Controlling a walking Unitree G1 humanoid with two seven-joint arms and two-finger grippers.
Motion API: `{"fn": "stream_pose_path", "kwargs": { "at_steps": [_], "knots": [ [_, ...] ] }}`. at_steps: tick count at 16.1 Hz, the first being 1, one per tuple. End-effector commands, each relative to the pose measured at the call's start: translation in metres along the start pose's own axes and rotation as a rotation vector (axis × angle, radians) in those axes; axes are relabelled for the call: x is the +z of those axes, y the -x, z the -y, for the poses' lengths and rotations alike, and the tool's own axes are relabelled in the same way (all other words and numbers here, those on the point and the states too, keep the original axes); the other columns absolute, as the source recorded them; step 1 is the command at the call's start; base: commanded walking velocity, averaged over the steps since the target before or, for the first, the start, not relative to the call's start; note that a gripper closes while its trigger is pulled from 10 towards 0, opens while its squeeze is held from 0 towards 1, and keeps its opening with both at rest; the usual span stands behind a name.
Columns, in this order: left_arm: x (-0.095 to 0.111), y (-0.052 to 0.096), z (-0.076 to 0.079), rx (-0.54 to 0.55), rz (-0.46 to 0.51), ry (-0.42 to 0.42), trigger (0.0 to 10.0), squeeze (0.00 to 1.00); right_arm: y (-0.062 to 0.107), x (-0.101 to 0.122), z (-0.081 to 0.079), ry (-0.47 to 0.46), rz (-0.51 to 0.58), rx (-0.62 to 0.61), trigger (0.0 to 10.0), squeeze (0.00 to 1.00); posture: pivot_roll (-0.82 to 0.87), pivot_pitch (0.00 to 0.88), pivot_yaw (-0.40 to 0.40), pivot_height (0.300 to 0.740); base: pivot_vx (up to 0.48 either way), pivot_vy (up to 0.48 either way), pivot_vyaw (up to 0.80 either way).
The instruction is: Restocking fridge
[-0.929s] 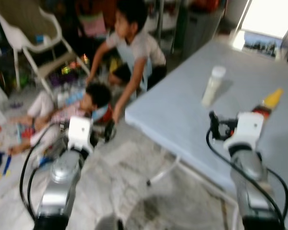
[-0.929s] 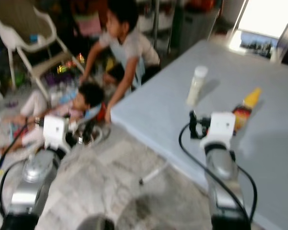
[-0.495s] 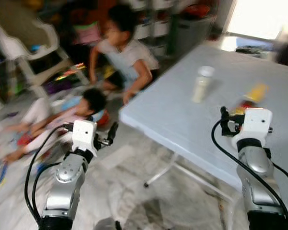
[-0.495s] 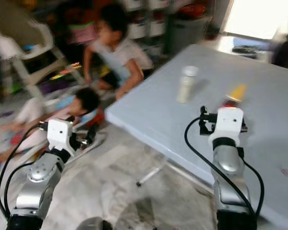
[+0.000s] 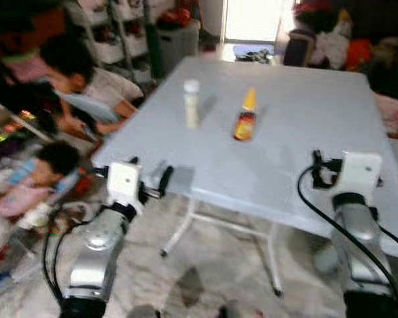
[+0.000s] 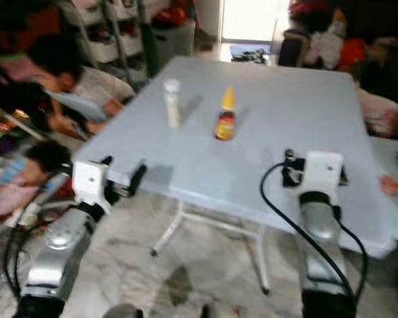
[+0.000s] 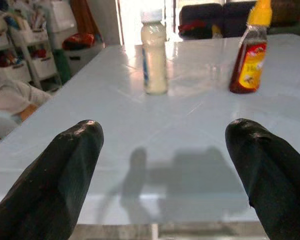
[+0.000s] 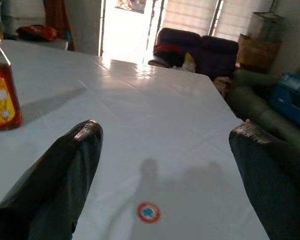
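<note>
Evidently my head camera had swung right in under 1 second, so the white table (image 5: 305,126) now faced me squarely; I judged that meant approaching the stock. 2 people (image 5: 86,86) sat on the floor, left. Ahead stood the milky bottle (image 5: 192,103) and sauce bottle (image 5: 245,116), apart. My left gripper (image 7: 165,165) and right gripper (image 8: 165,165) hovered spread wide, empty, short of both.

A lived-in home: a dark sofa (image 8: 197,47), storage shelves (image 5: 116,33), and people on the cluttered floor (image 5: 26,218)
</note>
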State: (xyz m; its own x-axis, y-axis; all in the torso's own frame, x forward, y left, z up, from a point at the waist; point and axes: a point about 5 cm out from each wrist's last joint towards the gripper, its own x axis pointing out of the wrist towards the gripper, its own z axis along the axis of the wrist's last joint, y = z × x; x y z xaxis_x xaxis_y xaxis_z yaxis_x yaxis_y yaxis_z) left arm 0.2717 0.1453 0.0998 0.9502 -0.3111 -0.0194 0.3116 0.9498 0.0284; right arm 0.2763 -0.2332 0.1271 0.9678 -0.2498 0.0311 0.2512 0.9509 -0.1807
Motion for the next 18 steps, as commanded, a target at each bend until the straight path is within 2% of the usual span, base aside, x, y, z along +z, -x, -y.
{"fn": "stream_pose_path", "kwargs": {
  "at_steps": [1, 4, 5, 7, 11, 14, 15, 17, 18],
  "knots": [
    [0.0, 0.0, -0.002, -0.001, -0.003, -0.007, 10.0, 0.0, -0.003, 0.005, -0.004, -0.006, 0.02, 0.016, 10.0, 0.0, -0.04, 0.0, -0.014, 0.716, 0.0, 0.0, 0.0],
    [0.001, 0.0, -0.001, 0.001, 0.003, -0.003, 10.0, 0.0, -0.003, 0.005, -0.007, -0.018, 0.022, 0.043, 10.0, 0.0, -0.04, 0.0, -0.014, 0.716, 0.094, 0.0, 0.0],
    [0.001, 0.001, -0.003, 0.009, 0.002, -0.003, 10.0, 0.0, 0.0, 0.006, -0.012, -0.041, 0.034, 0.099, 10.0, 0.0, -0.04, 0.0, -0.013, 0.716, 0.326, 0.0, 0.0],
    [-0.001, 0.002, -0.005, 0.021, -0.004, 0.004, 10.0, 0.0, 0.006, 0.009, -0.021, -0.026, 0.06, 0.167, 10.0, 0.0, -0.04, 0.0, -0.013, 0.716, 0.381, 0.127, 0.0],
    [-0.003, 0.005, -0.007, 0.029, -0.011, 0.0, 10.0, 0.0, 0.017, 0.011, -0.031, -0.074, 0.053, 0.251, 10.0, 0.0, -0.04, 0.0, -0.008, 0.716, 0.394, 0.068, 0.0],
    [-0.008, 0.013, -0.013, 0.089, -0.017, -0.004, 10.0, 0.0, 0.017, 0.01, -0.034, -0.046, 0.013, 0.269, 10.0, 0.0, -0.05, 0.0, 0.001, 0.716, 0.096, 0.0, 0.0],
    [-0.005, 0.012, -0.022, 0.154, -0.004, -0.069, 10.0, 0.0, 0.011, 0.019, -0.034, 0.043, 0.031, 0.258, 10.0, 0.0, -0.04, 0.0, -0.008, 0.716, 0.0, 0.0, 0.0],
    [0.006, 0.005, -0.028, 0.158, 0.032, -0.081, 10.0, 0.0, 0.008, 0.03, -0.038, -0.009, 0.068, 0.317, 10.0, 0.0, -0.04, 0.0, -0.01, 0.716, 0.0, 0.0, 0.0],
    [0.012, 0.0, -0.033, 0.182, 0.053, -0.054, 10.0, 0.0, 0.004, 0.035, -0.037, 0.023, 0.104, 0.286, 10.0, 0.0, -0.04, 0.0, -0.012, 0.716, 0.0, 0.0, 0.0]
  ]
}}
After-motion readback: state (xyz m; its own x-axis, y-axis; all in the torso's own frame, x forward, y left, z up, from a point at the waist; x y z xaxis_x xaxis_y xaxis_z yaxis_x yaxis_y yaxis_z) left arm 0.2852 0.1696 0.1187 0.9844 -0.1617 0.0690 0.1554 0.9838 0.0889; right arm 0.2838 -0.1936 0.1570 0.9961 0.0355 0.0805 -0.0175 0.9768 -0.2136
